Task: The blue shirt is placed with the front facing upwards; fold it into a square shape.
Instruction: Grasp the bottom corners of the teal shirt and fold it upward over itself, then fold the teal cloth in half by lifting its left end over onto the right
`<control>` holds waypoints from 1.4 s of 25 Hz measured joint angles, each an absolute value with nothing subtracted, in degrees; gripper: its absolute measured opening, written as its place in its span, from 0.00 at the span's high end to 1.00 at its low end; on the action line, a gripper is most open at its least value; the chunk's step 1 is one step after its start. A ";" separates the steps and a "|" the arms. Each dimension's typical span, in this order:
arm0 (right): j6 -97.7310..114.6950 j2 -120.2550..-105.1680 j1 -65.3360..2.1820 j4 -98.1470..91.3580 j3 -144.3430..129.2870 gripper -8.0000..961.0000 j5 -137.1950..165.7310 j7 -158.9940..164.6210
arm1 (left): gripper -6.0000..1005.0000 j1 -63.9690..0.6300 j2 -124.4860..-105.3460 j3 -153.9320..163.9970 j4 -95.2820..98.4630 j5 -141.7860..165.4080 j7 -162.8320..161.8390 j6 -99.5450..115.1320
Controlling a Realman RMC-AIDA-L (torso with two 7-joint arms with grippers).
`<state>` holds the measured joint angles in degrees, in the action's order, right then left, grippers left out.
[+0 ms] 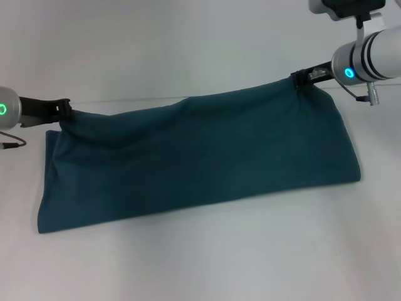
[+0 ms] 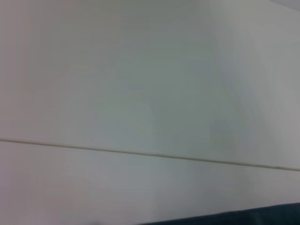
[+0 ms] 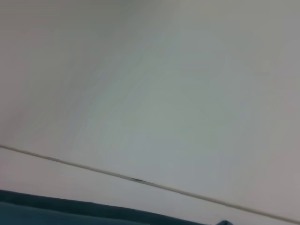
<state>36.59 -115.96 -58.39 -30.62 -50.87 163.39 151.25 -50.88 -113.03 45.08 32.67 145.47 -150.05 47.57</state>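
The blue shirt (image 1: 200, 157) is a long teal band of cloth across the white table, its plain side up, no print showing. Its far edge is lifted at both ends. At the far left corner my left gripper (image 1: 64, 111) is shut on the cloth. At the far right corner, higher up, my right gripper (image 1: 303, 79) is shut on the other corner. The near edge rests on the table. Only a thin strip of the shirt (image 2: 243, 216) shows in the left wrist view, and another strip of it (image 3: 70, 211) in the right wrist view.
The white table (image 1: 200, 263) spreads on all sides of the shirt. A thin seam line (image 2: 140, 153) runs across the surface behind it. A cable (image 1: 12, 143) hangs by the left arm.
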 joint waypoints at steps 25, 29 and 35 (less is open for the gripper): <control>35.83 -114.69 -56.53 -30.61 -52.74 0.47 163.34 151.69 | 0.50 -49.29 -114.54 42.27 35.63 144.93 -150.50 42.55; 37.83 -114.10 -56.43 -30.93 -52.50 0.34 162.96 151.71 | 0.30 -49.13 -114.38 42.28 35.67 144.93 -151.81 42.59; 45.70 -113.75 -54.84 -35.83 -48.95 0.22 158.62 150.43 | 0.14 -46.61 -113.39 39.97 37.11 141.30 -153.89 46.62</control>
